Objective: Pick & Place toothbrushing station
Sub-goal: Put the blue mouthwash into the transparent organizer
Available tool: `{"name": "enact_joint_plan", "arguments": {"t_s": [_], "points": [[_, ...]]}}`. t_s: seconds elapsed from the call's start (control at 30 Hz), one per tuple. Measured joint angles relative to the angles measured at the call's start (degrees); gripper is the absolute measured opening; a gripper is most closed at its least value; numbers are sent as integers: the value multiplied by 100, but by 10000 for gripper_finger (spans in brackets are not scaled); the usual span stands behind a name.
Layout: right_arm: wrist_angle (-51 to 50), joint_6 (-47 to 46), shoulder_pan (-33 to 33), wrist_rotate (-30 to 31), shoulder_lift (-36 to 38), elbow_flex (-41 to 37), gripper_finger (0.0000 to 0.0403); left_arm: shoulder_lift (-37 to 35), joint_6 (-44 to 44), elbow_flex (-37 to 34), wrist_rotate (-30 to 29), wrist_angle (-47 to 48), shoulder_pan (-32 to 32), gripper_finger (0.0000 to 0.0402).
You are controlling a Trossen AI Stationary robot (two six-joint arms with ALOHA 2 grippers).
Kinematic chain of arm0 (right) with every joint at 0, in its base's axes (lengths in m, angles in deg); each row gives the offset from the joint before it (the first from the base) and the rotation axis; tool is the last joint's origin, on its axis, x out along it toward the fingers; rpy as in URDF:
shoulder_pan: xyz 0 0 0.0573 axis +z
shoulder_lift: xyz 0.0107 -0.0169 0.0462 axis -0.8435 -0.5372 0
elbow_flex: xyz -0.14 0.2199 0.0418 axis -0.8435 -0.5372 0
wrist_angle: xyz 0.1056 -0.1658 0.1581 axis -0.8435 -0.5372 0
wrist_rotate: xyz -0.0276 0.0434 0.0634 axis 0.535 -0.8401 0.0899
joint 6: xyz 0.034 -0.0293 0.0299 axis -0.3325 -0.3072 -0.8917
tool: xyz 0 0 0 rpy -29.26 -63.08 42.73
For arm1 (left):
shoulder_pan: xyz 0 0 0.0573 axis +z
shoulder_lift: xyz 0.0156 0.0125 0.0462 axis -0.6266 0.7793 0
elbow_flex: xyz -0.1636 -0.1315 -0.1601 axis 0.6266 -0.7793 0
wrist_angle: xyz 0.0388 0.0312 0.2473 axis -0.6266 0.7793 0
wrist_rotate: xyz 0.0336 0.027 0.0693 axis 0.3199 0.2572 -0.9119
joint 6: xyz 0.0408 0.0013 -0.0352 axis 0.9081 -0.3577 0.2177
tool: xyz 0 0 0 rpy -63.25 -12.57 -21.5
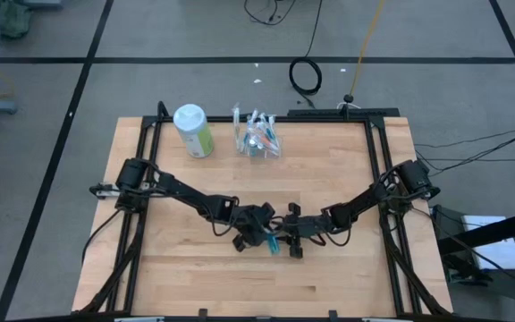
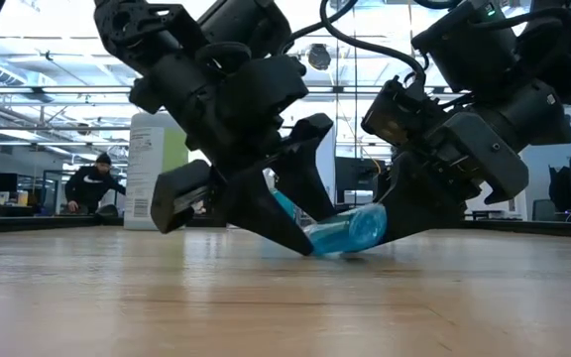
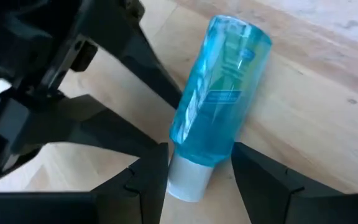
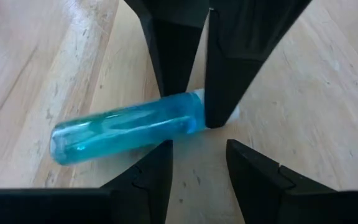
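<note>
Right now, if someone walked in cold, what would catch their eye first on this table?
Probably the translucent blue tube lying near the middle of the wooden table, with both dark arms converged on it. The left gripper straddles its white cap end, and the right gripper faces it, open, close to the tube. Behind, near the far edge, stand a clear cup of toothbrushes and a white-lidded green canister.

Both arms are matte black, built from blocky jointed segments with black cables looping along them. The left gripper [image 1: 259,234] and right gripper [image 1: 293,234] end in flat, tapering black fingers [image 3: 143,180] with angular, wedge-shaped edges. Bulky black housings sit above the fingers, and each arm rises from a black base on a black frame [image 1: 375,161].
</note>
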Motion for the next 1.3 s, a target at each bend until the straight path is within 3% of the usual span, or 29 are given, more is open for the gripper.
{"name": "enact_joint_plan", "arguments": {"t_s": [0.67, 1.0, 1.3], "points": [[-7, 101, 4, 4, 0, 2, 141, -9, -327, 9, 66, 393, 16, 178], [77, 481, 31, 7, -2, 0, 141, -20, -371, 7, 92, 314, 14, 97], [62, 534, 33, 7, -2, -2, 141, -1, -295, -9, 41, 45, -35, 112]]}}
